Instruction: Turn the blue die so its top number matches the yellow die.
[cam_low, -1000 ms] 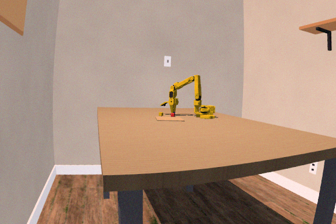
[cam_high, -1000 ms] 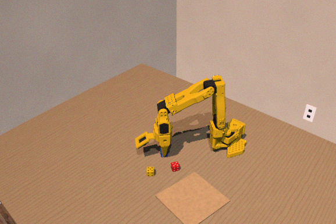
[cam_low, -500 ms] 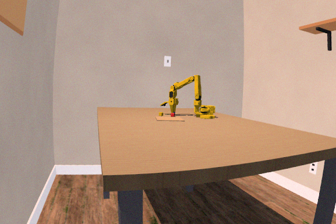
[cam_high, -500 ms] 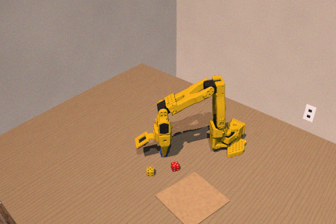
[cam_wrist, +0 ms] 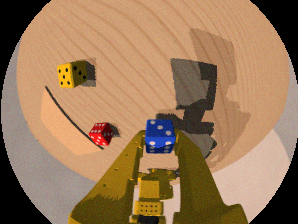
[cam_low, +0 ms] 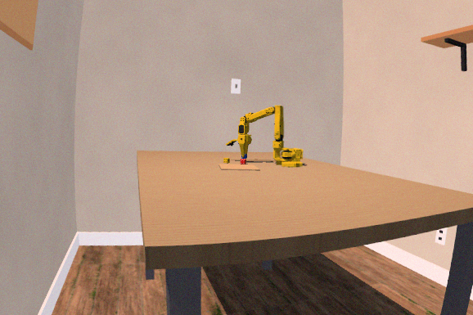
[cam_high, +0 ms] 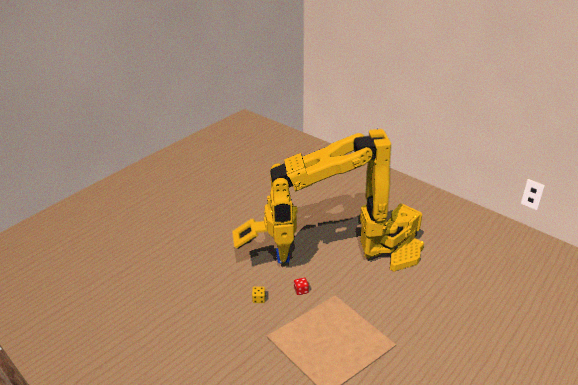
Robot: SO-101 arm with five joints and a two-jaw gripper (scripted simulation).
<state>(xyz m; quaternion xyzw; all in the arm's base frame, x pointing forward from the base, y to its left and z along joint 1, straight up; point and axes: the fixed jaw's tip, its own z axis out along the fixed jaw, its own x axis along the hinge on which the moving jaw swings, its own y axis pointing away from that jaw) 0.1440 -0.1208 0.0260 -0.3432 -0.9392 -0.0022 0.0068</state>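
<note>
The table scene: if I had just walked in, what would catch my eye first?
Probably the bright yellow arm arching over the wooden table, its gripper pointing straight down and shut on a small blue die. Just in front of it lie a yellow die and a red die on the bare wood, apart from each other. Nearer the camera, a flat tan mat has no die on it.

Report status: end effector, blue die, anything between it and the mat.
End effector shut on blue die, off the mat. Yellow die and red die sit apart on the table, between end effector and mat.
</note>
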